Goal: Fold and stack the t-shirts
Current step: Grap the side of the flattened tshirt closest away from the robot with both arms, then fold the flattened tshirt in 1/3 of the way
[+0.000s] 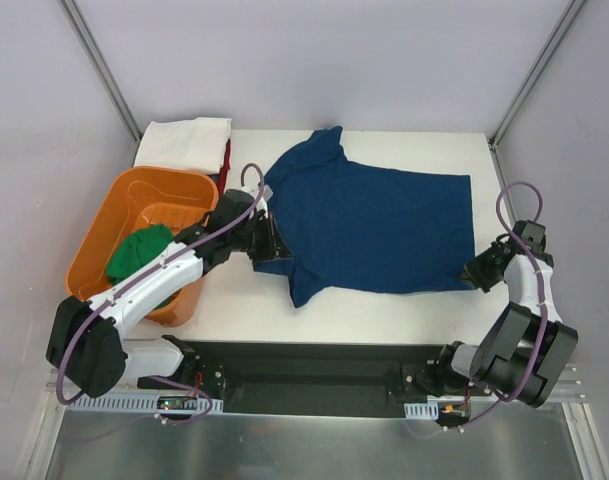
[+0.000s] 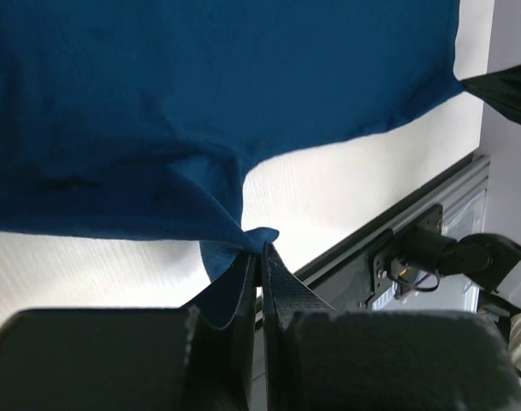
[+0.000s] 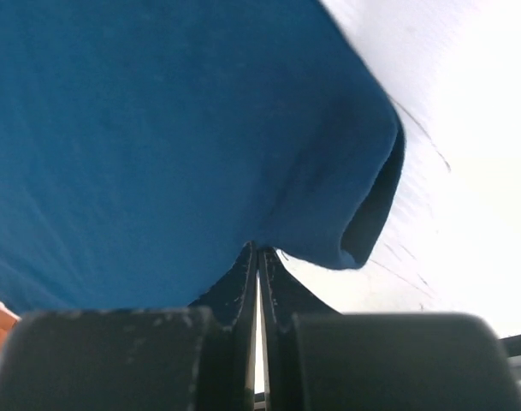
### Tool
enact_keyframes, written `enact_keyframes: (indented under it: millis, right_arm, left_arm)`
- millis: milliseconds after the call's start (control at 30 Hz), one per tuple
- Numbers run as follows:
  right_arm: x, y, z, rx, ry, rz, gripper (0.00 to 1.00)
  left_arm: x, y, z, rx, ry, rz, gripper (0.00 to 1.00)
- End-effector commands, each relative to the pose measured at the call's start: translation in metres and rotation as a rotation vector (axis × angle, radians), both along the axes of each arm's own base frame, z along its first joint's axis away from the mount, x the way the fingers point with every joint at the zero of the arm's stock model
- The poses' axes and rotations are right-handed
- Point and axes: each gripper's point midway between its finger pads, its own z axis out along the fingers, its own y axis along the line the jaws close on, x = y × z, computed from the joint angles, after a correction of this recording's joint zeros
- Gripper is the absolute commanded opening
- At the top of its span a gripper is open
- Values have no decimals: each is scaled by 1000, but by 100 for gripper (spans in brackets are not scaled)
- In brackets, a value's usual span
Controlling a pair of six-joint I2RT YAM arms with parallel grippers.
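Observation:
A navy blue t-shirt [image 1: 369, 225] lies spread across the white table [image 1: 384, 310], its collar toward the left. My left gripper [image 1: 267, 243] is shut on the shirt's near-left sleeve; the left wrist view shows a pinch of blue cloth [image 2: 243, 235] between the fingertips. At the shirt's near-right hem corner my right gripper [image 1: 474, 275] is shut on the cloth [image 3: 243, 171], with the hem curled beside the tips. A green t-shirt [image 1: 144, 252] lies in the orange tub. A folded white t-shirt [image 1: 184, 140] sits at the far left, with a red one [image 1: 225, 160] showing at its edge.
An orange plastic tub [image 1: 114, 215] stands at the left of the table, under my left arm. A black rail [image 1: 314, 375] runs along the near edge between the arm bases. Grey walls enclose the table on three sides.

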Motion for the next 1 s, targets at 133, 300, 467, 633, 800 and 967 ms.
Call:
enact_keyframes:
  millis: [133,300,467,633,800,967]
  right_arm:
    - [30,-8,38,-28,-40,15,1]
    - [48,-13,47,-19,-43,4,1]
    - [71,-20,56,-15,-58,-2,1]
    - [95,-20,55,-1,-71,25,1]
    - [116,-21,52,-2,-69,30,1]
    - [128,-29,48,-29,-65,19,1]
  left_arm:
    - [60,-2,32,-42,-71,26,0]
    - [91,-4,32,-38,-64,42,0]
    - [125,-2,40,-21,-89,81,0]
    - [159,8,34,43,-106,143,0]
    - [185,18,17,109,-93,201,0]
    - [211,16,13,134,-124,177,0]
